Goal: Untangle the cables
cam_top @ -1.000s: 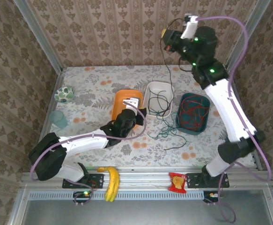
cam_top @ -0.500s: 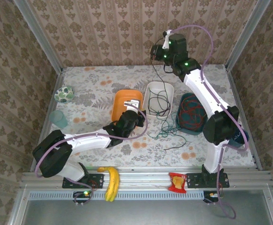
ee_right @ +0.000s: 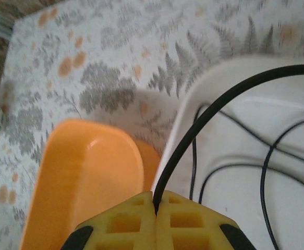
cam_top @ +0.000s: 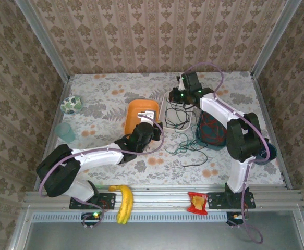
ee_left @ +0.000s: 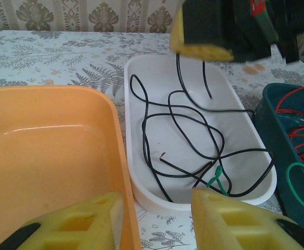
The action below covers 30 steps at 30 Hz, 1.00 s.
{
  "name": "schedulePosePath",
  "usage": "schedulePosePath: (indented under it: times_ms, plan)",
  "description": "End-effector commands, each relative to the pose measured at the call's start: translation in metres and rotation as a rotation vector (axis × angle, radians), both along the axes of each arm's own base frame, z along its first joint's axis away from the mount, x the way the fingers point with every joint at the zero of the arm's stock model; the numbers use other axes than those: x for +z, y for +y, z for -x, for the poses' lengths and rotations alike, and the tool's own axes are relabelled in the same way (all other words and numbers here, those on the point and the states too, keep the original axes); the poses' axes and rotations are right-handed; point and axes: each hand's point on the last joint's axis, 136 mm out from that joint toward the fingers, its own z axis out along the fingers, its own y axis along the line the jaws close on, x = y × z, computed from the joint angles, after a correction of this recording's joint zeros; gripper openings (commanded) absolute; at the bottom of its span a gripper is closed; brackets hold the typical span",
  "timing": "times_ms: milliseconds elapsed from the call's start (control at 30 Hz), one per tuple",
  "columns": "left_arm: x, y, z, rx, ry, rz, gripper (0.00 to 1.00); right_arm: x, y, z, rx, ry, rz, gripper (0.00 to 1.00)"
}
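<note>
The right gripper (ee_right: 156, 208), jaws clamped on a black cable (ee_right: 193, 125) just above the white bin (ee_left: 157, 67), should lower it slowly, clear of the cables (ee_left: 225, 109) coiled inside, while the left gripper (ee_left: 157, 208) hovers beside the bin, jaws apart.

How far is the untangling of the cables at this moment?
Done: the red cables lie in the teal bin. In hand: the right gripper is shut on a black cable over the white bin. To do: a green cable trails on the table, crossed with black strands; the orange bin is empty and the left gripper is open, holding nothing.
</note>
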Motion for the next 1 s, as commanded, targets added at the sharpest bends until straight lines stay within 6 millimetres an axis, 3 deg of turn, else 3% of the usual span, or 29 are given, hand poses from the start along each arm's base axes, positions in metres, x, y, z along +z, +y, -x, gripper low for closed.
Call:
schedulePosePath:
  times_ms: [0,67,133,233,333,467,633,733,833,967]
  plan:
    - [-0.003,-0.001,-0.003,0.01,0.017,0.012,0.39,0.017,0.004,0.012,0.041,-0.018,-0.037,0.0]
    - [-0.002,-0.002,-0.003,0.006,0.018,0.013,0.4,-0.001,-0.003,0.014,0.001,0.033,-0.012,0.01]
    - [-0.003,-0.004,-0.003,0.003,0.02,0.012,0.4,-0.01,-0.011,0.016,-0.044,0.075,0.003,0.21]
    - [-0.004,-0.007,-0.003,-0.007,0.029,0.008,0.41,-0.005,-0.022,0.023,-0.094,0.074,0.028,0.47]
    - [-0.008,-0.011,-0.003,-0.023,0.043,0.001,0.43,0.007,-0.043,0.04,-0.153,0.067,0.083,0.59]
    - [-0.011,-0.025,0.001,-0.084,0.055,-0.013,0.46,0.017,-0.069,0.077,-0.212,0.065,0.128,0.62]
    - [-0.015,-0.052,0.011,-0.182,0.045,-0.101,0.48,0.001,-0.12,0.149,-0.34,0.168,0.258,0.62]
    - [-0.017,-0.06,0.015,-0.205,0.04,-0.13,0.48,-0.016,-0.14,0.185,-0.388,0.233,0.289,0.62]
    - [-0.019,-0.063,0.015,-0.213,0.042,-0.136,0.48,-0.033,-0.149,0.207,-0.399,0.298,0.301,0.6]
    - [-0.02,-0.062,0.015,-0.208,0.04,-0.139,0.48,-0.053,-0.143,0.225,-0.351,0.379,0.284,0.58]
